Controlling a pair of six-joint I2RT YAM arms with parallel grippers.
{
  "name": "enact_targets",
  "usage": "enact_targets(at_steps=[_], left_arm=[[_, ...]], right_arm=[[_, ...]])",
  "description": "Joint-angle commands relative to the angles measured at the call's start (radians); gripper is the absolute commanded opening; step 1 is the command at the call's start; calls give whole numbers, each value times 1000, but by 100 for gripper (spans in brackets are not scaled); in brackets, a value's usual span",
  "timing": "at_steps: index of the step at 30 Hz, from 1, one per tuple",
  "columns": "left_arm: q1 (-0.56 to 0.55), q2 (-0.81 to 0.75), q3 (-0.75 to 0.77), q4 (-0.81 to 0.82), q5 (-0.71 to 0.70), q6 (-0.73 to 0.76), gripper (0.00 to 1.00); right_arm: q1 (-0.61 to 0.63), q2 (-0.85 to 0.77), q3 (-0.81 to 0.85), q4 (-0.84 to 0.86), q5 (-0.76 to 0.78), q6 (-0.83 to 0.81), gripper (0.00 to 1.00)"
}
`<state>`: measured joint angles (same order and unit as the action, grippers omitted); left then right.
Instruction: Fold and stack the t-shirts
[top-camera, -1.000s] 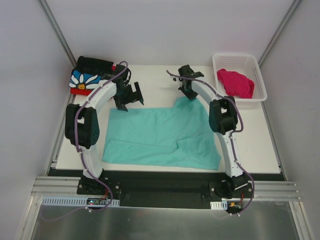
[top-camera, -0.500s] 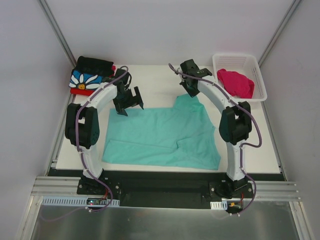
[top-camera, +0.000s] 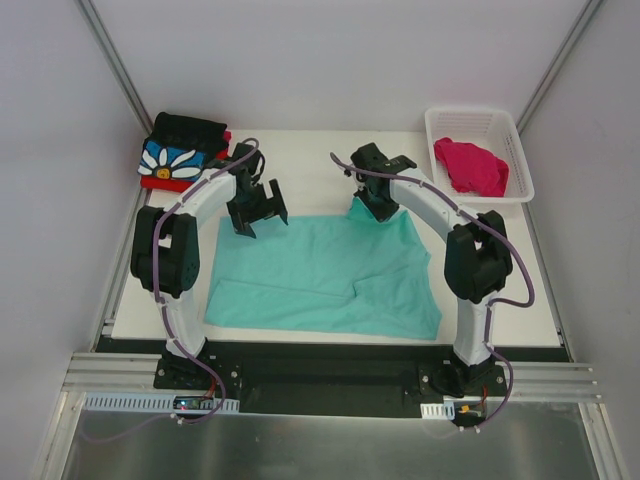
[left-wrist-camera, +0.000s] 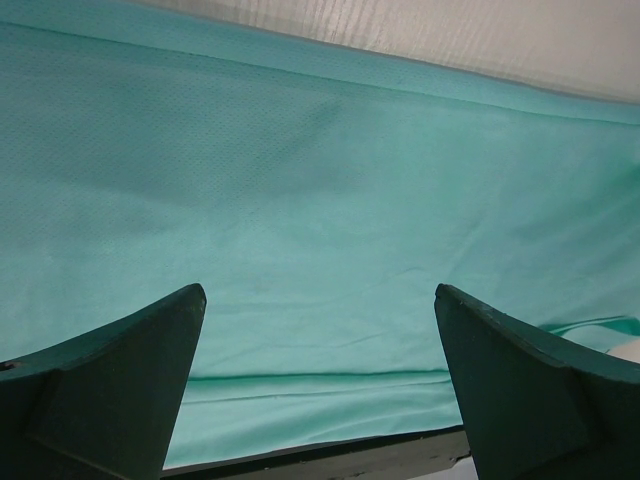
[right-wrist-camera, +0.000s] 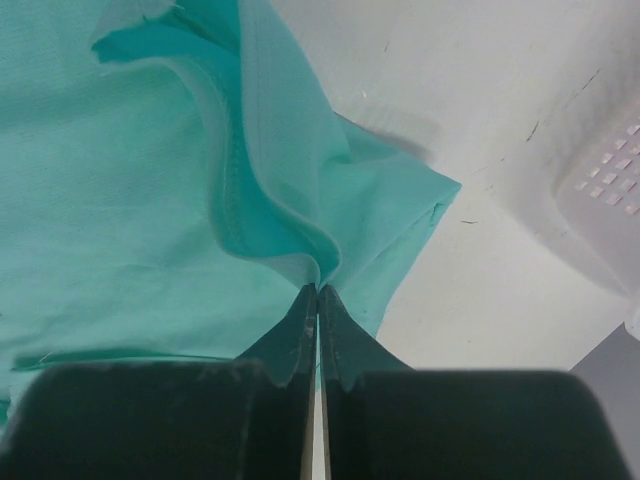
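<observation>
Teal shirt (top-camera: 320, 270) lay flat mid counter (top-camera: 300, 160). Right end effector (right-wrist-camera: 317, 290) pinched its far edge; left end effector (top-camera: 260, 207) gaped wide just above it. Pink shirt (top-camera: 470, 165) in basket (top-camera: 515, 160) far rt; daisy shirt (top-camera: 175, 155) on red shirt (top-camera: 160, 183) far lt.

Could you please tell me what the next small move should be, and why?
Probably lay down the far edge of the teal shirt, let go with the right end effector and pinch again: the right end effector holds the cloth bunched up, so a fresh grip could then help straighten it.

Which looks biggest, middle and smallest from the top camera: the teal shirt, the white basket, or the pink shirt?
1. teal shirt
2. white basket
3. pink shirt, which fits inside the basket
</observation>
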<state>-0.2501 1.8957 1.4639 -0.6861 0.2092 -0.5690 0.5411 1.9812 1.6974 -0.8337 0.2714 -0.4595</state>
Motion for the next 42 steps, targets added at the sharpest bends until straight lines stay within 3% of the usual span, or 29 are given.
enact_targets(at_steps=[1,6,8,17,27,30,31,34,42], left_arm=[[-9,-41,-7,-4,6,-14,99],[-9,-43,4,2,10,-20,99],[-9,-40,9,2,12,-19,99],[-9,-44,4,2,10,-17,99],[-9,-46,3,2,13,-19,99],[-9,-53,-2,2,10,-14,99],[-9,-53,-2,2,10,-14,99],[-9,-55,-5,0,16,-15,99],[-9,-61,-7,3,19,-25,99]], right_arm=[[6,-67,-1,-57,-23,51,1],[10,-47,-7,-73,-32,81,2],[8,-53,-1,-61,-35,90,16],[10,-24,100,-90,-38,81,21],[13,4,143,-97,-29,67,18],[13,16,156,-102,-21,64,11],[13,21,163,-102,-21,64,2],[17,19,160,-114,-31,74,1],[95,-97,-60,-97,-69,127,1]])
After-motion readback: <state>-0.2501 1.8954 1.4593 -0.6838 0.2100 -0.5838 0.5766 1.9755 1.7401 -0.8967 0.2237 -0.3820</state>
